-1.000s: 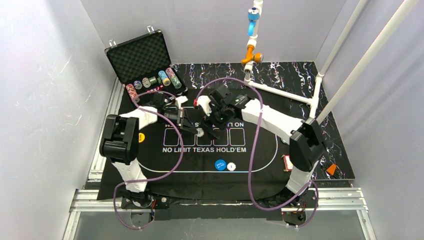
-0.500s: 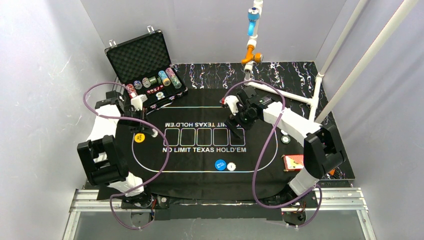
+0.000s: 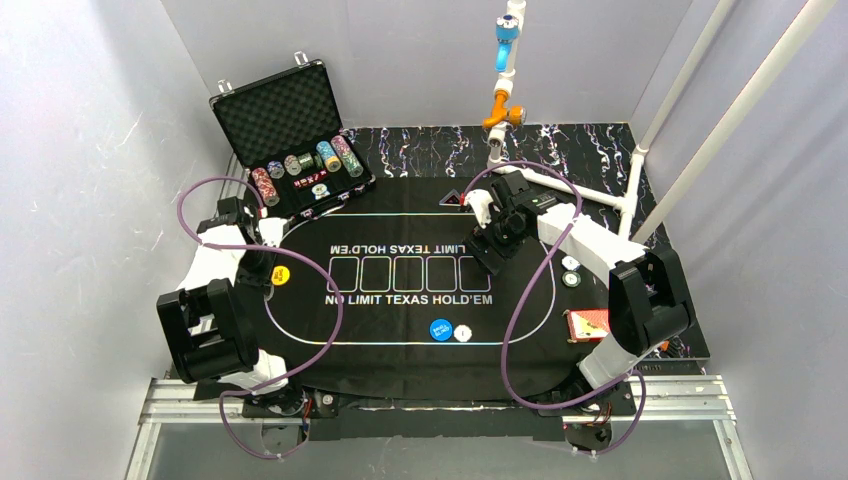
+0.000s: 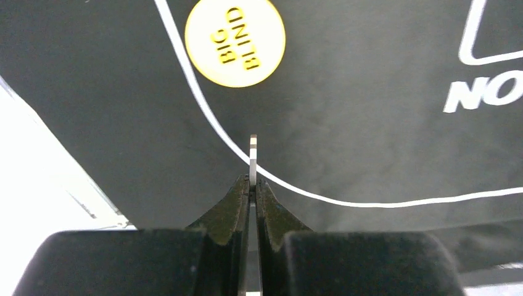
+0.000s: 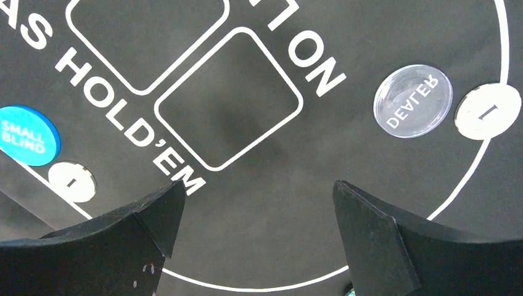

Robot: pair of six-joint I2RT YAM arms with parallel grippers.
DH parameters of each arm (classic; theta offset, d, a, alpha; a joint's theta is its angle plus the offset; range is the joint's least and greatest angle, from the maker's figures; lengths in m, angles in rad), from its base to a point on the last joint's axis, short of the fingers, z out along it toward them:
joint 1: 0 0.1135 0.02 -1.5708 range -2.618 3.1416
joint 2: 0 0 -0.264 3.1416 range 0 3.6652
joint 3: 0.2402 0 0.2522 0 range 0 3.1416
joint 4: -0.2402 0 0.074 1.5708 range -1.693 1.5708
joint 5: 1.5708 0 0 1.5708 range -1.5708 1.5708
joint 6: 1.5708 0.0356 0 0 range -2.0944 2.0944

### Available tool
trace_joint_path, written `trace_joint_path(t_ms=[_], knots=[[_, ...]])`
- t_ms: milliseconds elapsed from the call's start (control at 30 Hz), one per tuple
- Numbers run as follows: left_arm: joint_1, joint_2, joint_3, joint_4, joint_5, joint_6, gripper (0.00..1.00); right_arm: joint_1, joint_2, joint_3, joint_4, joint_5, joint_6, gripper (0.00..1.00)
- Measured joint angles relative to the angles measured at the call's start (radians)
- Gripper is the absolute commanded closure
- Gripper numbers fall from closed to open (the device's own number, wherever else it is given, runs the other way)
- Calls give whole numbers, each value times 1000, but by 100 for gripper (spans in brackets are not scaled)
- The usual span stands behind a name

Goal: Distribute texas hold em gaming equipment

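Yellow, the BIG BLIND button [image 4: 235,41] is laid on the black mat [image 4: 370,123] just ahead of the left gripper [image 4: 253,182], which is clamped shut on a thin white-edged piece [image 4: 253,148] seen edge-on — chip or card cannot be told. The right gripper [image 5: 256,203] is held wide open above the mat, nothing between its fingers [image 5: 376,240]; the DEALER button [image 5: 413,100] and a white chip [image 5: 487,111] are laid side by side beyond it.

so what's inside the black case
Rows of striped poker chips lie in the open, foam-lined case. Anything under the chips is covered.
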Motion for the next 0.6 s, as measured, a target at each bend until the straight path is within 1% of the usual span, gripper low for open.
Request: trace_joint_path(t_ms=[133, 267, 600], knots=[[0, -1, -50, 63, -106, 22, 100, -6, -1, -7, 15, -9, -1, 2], [0, 0, -70, 112, -172, 37, 100, -10, -1, -8, 21, -23, -1, 2], [0, 24, -71, 187, -246, 45, 100, -23, -3, -12, 23, -35, -1, 2]])
